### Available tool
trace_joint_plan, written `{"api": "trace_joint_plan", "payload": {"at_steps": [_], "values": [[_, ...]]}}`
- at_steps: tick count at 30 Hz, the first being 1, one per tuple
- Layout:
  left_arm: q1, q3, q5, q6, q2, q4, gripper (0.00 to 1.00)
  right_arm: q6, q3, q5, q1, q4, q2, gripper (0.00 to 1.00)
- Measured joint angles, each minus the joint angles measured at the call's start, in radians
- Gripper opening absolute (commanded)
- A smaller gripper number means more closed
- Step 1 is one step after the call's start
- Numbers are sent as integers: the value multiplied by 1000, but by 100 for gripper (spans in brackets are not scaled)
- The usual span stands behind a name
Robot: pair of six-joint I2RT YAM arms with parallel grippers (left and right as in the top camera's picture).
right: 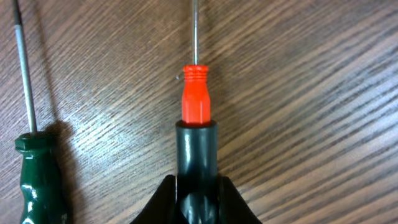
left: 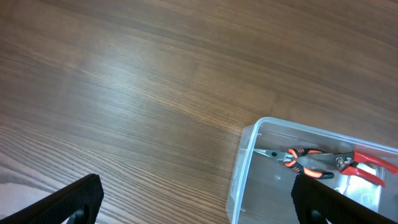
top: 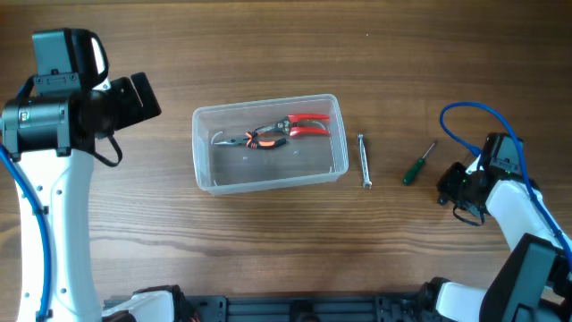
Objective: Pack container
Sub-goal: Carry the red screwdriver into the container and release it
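Wood-grain table [top: 286,259] runs under everything; the container [top: 268,165] sits near its middle, long axis left to right, with orange-handled pliers [top: 255,139] and red-handled cutters [top: 304,125] already lying inside.

Just outside its right wall lies a silver rod [top: 364,161], and further right a green screwdriver [top: 414,168], both on the wood.

In the right wrist view the right gripper [right: 196,186] has its jaws drawn together around the black base of a red-handled screwdriver [right: 195,93]; the shaft points straight away from the fingers, roughly parallel to the green one just beside it; whether it is off the wood I cannot tell.

From those jaws the container lies to the left, past the green screwdriver and the rod; the right arm is the one carrying the load, so the carry looks like its job; the tool's axis appears to sit at an angle to the bin's length, so some turning may help it drop in flat.

The left gripper [left: 198,186] hangs off the container's left end, jaws spread wide with nothing between them.
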Motion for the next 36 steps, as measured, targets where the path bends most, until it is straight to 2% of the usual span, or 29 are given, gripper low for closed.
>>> {"api": "trace_joint_plan", "payload": {"at_steps": [4,6,8,10,15,18,22,24,27,30,34,36], "values": [[0,0,0,0,0,0,100,0,16,-47,-1,-58,-3,4],[0,0,0,0,0,1,100,-29,74,-155,-2,-158,-40,4],[0,0,0,0,0,0,100,-67,198,-299,25,-230,-164,4],[0,0,0,0,0,0,100,-128,315,-412,119,-255,-305,4],[0,0,0,0,0,0,100,-348,410,-505,590,-184,-504,4],[0,0,0,0,0,1,100,-496,410,-425,823,-175,-410,4],[0,0,0,0,0,0,100,-644,412,-236,999,-116,-52,4],[0,0,0,0,0,3,100,-676,410,-162,1009,-43,103,5],[0,0,0,0,0,0,100,-718,410,-116,1009,29,218,4],[0,0,0,0,0,0,100,-782,410,-88,1010,93,238,4],[0,0,0,0,0,0,100,-919,410,-77,1011,97,238,4],[0,0,0,0,0,0,100,-1077,410,-65,1010,97,238,4]]}}
